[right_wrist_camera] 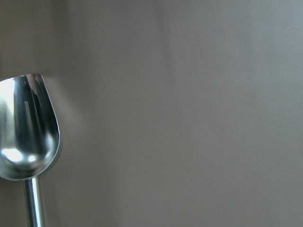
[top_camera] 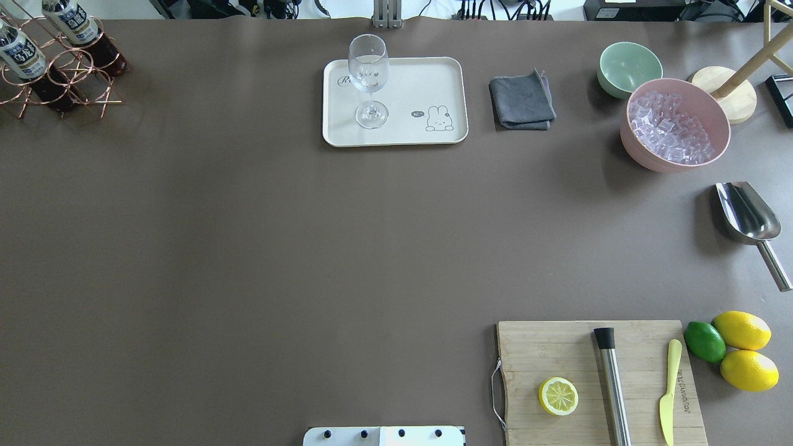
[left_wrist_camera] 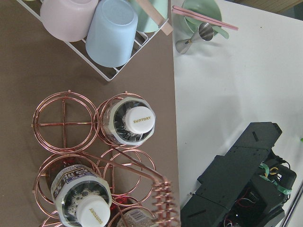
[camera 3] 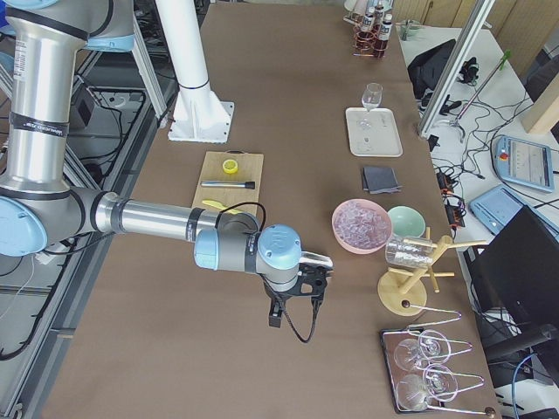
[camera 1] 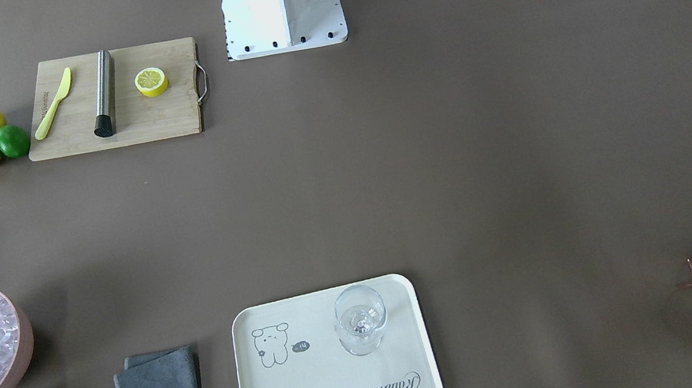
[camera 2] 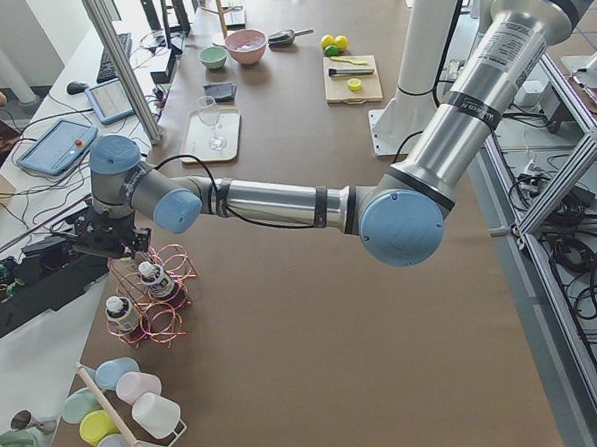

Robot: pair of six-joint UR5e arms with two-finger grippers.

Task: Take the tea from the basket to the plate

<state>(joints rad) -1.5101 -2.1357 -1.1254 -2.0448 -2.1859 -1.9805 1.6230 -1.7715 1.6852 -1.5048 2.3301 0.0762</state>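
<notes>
The copper wire basket stands at the table's far left corner, and also shows in the left wrist view. It holds three tea bottles; one white cap is near the view's middle and a second bottle is lower left. The cream plate lies at the far middle with a clear glass on it. My left gripper hovers over the basket; I cannot tell if it is open. My right gripper hangs over bare table near the steel scoop; it is open.
A wire rack of pastel cups stands beside the basket, close to the table edge. A grey cloth, a mint bowl and a pink bowl of ice sit right of the plate. A cutting board with a lemon half, muddler and knife lies near right.
</notes>
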